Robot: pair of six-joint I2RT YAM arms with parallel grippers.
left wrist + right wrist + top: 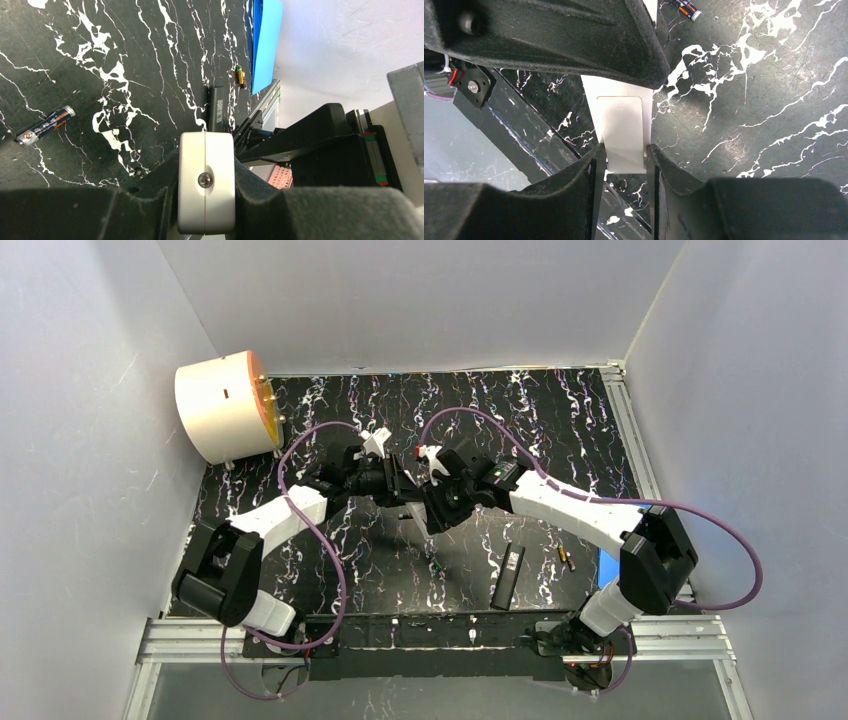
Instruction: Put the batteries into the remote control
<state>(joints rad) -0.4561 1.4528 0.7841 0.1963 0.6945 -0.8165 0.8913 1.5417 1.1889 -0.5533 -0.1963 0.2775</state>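
Above the middle of the black marbled table (560,430), the top view shows the left gripper (392,481) and the right gripper (436,502) nose to nose, with what they share hidden between them. A gold battery (565,558) lies out by the right arm's base, near a black remote-shaped slab (508,575).

From the left wrist, that gripper's fingers (150,212) are drawn in narrow on a white remote (206,182), seen end-on with a seam and one screw. On the table beyond lies a black-and-orange battery (45,125), well apart to one side. The green-tipped gold battery lies just beside a blue sheet (265,45).

From the right wrist, the right fingers (594,200) pinch the same remote by its long edges. Its outlined battery cover (620,120) faces the camera and looks closed. The left gripper grips the far end.

The step in hand looks like getting that cover off. To do it well:
- Let one gripper act as a firm clamp on the body, clear of the cover's edges so it is not pinned.
- Push the cover along the remote's length, not across it.
- Keep the compartment face up and low over the table.
- Neither gripper holds a cell, so one must let go afterwards to fetch one.
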